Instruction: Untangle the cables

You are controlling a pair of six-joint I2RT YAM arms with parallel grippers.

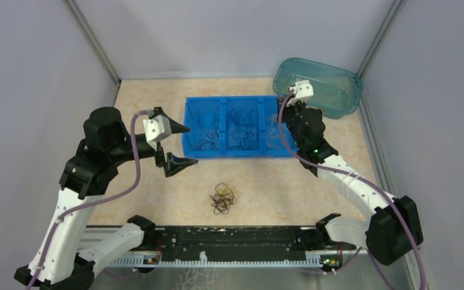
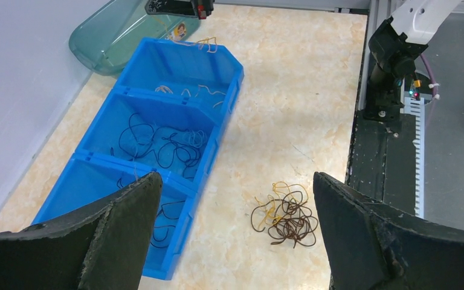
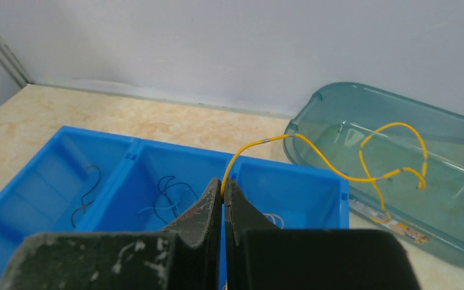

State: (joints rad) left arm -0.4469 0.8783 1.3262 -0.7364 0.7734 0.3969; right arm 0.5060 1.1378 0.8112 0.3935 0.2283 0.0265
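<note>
Beige marbled tabletop [image 1: 278,181] is stretching out below us, with plain grey walls closing it in. We are holding our left gripper [image 2: 237,181] with its fingers spread wide and nothing between them, high up, behind and to the left of the tangle [image 2: 285,214]. That tangle is lying on the bare surface on the near side of the blue bin [image 1: 241,152], apart from it. Our right gripper [image 3: 222,187] is pinching a single yellow cable [image 3: 332,172] between closed fingers, and the strand is arching away toward the translucent teal tub [image 1: 344,90]. More cables are lying in the bin's three compartments: dark ones on the left and in the middle, paler ones on the right.

We are judging these wires to be very light, thin and springy, since they are standing in open curls rather than lying flat. Tugging one is likely to drag the whole brown-and-yellow knot along, and the smooth insulation may slip. We are therefore looking for an outer loop or a free end at the knot's edge.
</note>
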